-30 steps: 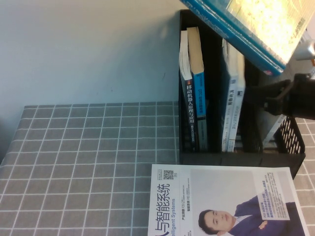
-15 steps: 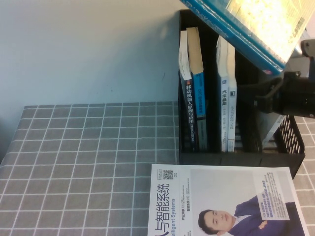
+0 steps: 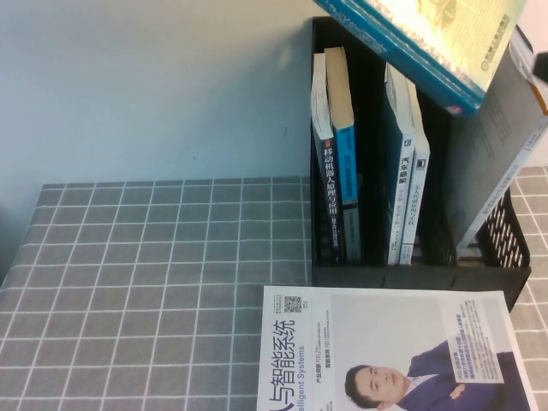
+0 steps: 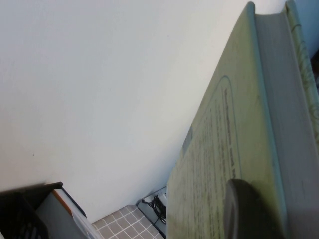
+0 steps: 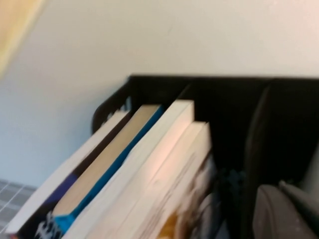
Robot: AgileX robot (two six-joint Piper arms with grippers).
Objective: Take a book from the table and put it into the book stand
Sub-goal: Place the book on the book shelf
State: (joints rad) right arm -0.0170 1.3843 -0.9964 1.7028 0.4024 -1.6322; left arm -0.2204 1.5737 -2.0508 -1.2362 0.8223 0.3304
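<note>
The stand sits at your table's far right corner. The book hangs tilted above it. It looks thick, heavy and slick, so grip deep near the spine. Your left end effector pinches its cover, half hidden. Your right end effector is near the stand's top, but I cannot tell its grip.

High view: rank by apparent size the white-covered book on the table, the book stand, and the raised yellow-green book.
1. book stand
2. white-covered book, cut off by the frame
3. the book, held up near the camera and mostly out of frame, so its rank is unsure

Only a bit of the right gripper shows here.
</note>
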